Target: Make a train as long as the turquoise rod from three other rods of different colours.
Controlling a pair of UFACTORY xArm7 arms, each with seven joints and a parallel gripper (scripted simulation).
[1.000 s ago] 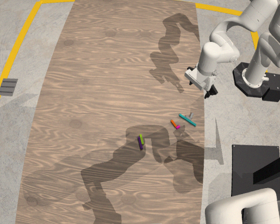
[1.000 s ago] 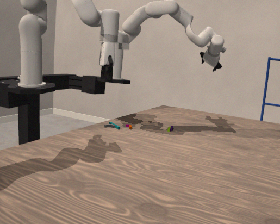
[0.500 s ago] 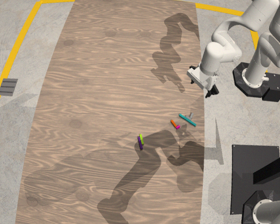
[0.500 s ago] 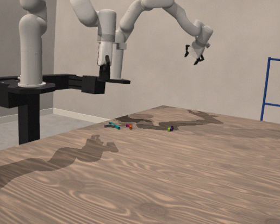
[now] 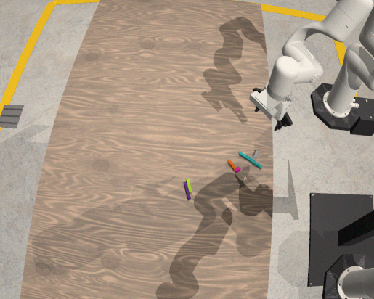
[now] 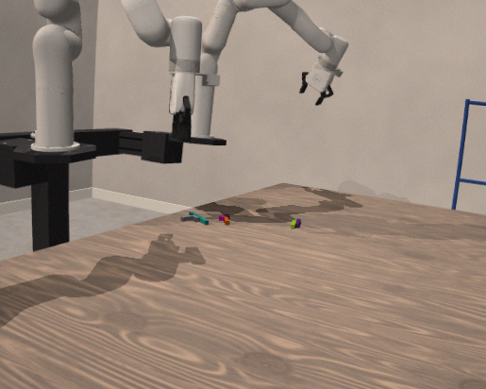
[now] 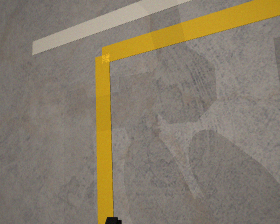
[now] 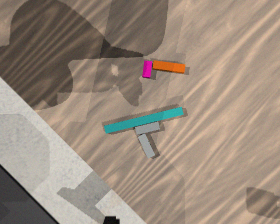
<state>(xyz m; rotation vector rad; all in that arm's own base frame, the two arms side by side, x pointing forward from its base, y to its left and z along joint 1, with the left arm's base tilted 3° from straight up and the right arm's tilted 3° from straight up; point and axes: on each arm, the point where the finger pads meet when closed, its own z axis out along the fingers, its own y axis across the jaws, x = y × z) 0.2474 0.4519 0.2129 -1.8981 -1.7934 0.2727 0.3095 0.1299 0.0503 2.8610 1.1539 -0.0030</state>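
Note:
The turquoise rod [image 5: 250, 160] [image 6: 199, 217] [image 8: 141, 120] has one grey rod [image 8: 148, 128] along its side and a second grey rod [image 5: 255, 154] [image 8: 146, 146] pointing away from it. The magenta rod [image 5: 237, 169] [image 6: 222, 218] [image 8: 147, 69] lies crosswise at one end of the orange rod [image 5: 232, 165] [image 6: 226, 221] [image 8: 169, 67]. The lime rod [image 5: 189, 186] [image 6: 293, 224] and purple rod [image 5: 187, 191] [image 6: 298, 223] lie side by side. My right gripper [image 5: 266, 117] is open and empty, high near the table edge. My left gripper [image 6: 310, 98] is open and empty, high in the air.
The wooden table [image 5: 133, 109] [image 6: 314, 307] ends just beside the turquoise rod. A black plate [image 5: 336, 218] is beyond that edge. The left wrist view shows floor with a yellow line [image 7: 104, 150]. A blue frame [image 6: 460, 151] stands behind the table.

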